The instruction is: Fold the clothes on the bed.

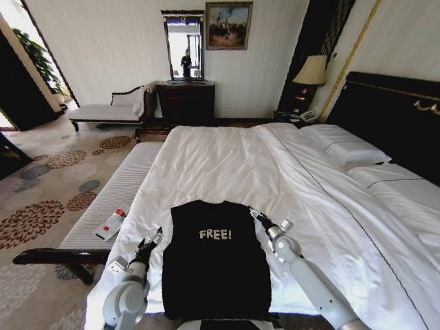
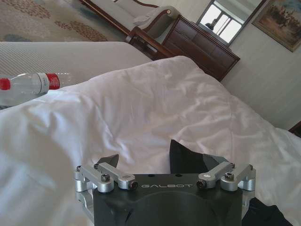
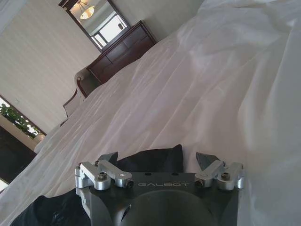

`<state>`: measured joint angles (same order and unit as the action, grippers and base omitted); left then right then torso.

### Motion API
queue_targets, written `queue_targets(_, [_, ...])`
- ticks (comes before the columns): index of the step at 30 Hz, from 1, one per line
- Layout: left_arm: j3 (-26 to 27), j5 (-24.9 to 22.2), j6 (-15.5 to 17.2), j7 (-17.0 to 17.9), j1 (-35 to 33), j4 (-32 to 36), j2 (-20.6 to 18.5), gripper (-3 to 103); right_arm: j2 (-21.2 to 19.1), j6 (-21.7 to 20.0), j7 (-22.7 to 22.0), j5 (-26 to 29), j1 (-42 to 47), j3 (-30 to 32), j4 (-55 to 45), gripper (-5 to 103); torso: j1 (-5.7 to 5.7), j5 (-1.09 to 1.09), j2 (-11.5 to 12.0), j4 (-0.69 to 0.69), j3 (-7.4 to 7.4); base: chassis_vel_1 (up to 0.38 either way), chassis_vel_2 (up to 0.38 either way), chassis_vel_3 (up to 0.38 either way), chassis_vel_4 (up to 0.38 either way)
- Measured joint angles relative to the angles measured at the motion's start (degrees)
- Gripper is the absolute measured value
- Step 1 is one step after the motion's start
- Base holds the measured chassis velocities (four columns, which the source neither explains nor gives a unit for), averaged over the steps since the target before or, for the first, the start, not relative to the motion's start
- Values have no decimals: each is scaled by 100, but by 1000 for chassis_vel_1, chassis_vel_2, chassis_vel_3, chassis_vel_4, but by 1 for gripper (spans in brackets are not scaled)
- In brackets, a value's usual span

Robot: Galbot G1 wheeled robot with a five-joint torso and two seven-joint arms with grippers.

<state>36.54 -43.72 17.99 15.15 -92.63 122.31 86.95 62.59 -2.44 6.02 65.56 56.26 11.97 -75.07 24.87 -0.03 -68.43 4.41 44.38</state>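
- On the bed (image 1: 227, 158), as the head view presents it, the black T-shirt (image 1: 216, 258) is laid flat on the white duvet near the robot's edge, its sleeves already turned in so that a narrow rectangle is formed. Its long axis is directed from the robot toward the dresser side, with the "FREE!" lettering facing up.
- The left gripper (image 1: 150, 245) is held just beside the shirt's left edge and the right gripper (image 1: 260, 218) just beside its right edge, a little nearer the collar. The shirt is thus placed between the two, inward from each; neither arm is judged clearly nearer. A lengthwise fold is judged to remain.
- A plastic bottle (image 1: 111, 223) is seen lying on the bench (image 1: 110, 199) along the bed's left side.
- From the left wrist view, the left gripper (image 2: 141, 160) is shown with its fingers spread and nothing between them, above white duvet; a dark strip of shirt (image 2: 263, 214) is caught at the frame's corner, and the bottle (image 2: 28, 87) lies well apart.
- From the right wrist view, the right gripper (image 3: 176, 157) is likewise shown spread and empty, with the shirt (image 3: 51, 212) beside it.
- No container is present.
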Motion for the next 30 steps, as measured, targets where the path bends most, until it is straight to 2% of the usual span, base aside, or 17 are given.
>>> queue_targets(1, [-3, 5, -4, 0, -16, 10, 5, 100, 29, 20, 61, -20, -5, 0, 57, 88, 0, 0, 0, 0, 0, 0, 0, 0, 0])
queue_targets(2, [-8, 9, -7, 1, -36, 25, 10, 100, 66, 56, 134, -44, -12, 0, 132, 88, 0, 0, 0, 0, 0, 0, 0, 0, 0])
queue_targets(3, [-10, 14, -11, 1, -52, 35, 12, 100, 98, 104, 225, -62, -21, 0, 205, 77, 0, 0, 0, -1, 0, 0, 0, 0, 0])
queue_targets(5, [-9, 15, -14, 1, -56, 40, 16, 100, 114, 128, 272, -73, -31, 0, 248, 77, 0, 0, 0, 0, 0, 0, 0, 0, 0])
queue_targets(8, [-1, 16, -30, 5, -60, 41, 32, 100, 171, 206, 357, -102, -91, -3, 389, 60, 0, -1, 0, 0, 0, 0, 0, 0, 0])
queue_targets(9, [-1, 16, -30, 5, -60, 41, 32, 100, 171, 206, 357, -102, -91, -3, 389, 60, 0, -1, 0, 0, 0, 0, 0, 0, 0])
queue_targets(10, [1, 19, -36, 8, -64, 41, 40, 100, 187, 224, 359, -102, -109, -5, 420, 54, 0, -1, 0, 0, 0, 0, 0, 0, 0])
queue_targets(11, [1, 20, -38, 9, -66, 41, 44, 100, 197, 234, 359, -102, -118, -6, 437, 54, 0, -1, 0, 0, 0, 0, 0, 0, 0])
queue_targets(13, [9, 23, -53, 11, -74, 31, 56, 100, 233, 283, 359, -103, -131, -16, 478, 44, 0, -1, 0, 0, 0, 0, 0, 0, 0])
queue_targets(14, [9, 23, -53, 11, -74, 31, 56, 100, 233, 283, 359, -103, -131, -16, 478, 44, 0, -1, 0, 0, 0, 0, 0, 0, 0])
queue_targets(18, [22, 26, -63, 12, -68, -15, 58, 100, 358, 400, 338, -187, -160, -24, 582, 23, 0, -1, 0, -1, 0, 0, 0, 0, 0])
queue_targets(20, [22, 25, -64, 13, -63, -20, 57, 100, 371, 420, 335, -205, -164, -24, 599, 23, 0, -1, 0, -1, 0, 0, 0, 0, 0])
queue_targets(23, [6, 20, -64, 16, -20, -60, 35, 100, 424, 540, 326, -305, -197, -24, 689, 7, 0, -1, 0, 0, 0, 0, 0, 0, 0])
queue_targets(30, [-4, -112, -73, 16, 145, -202, -214, 100, 486, 844, 208, -430, -232, -2, 735, 0, 0, -2, 0, -1, 0, 0, 0, 0, 0])
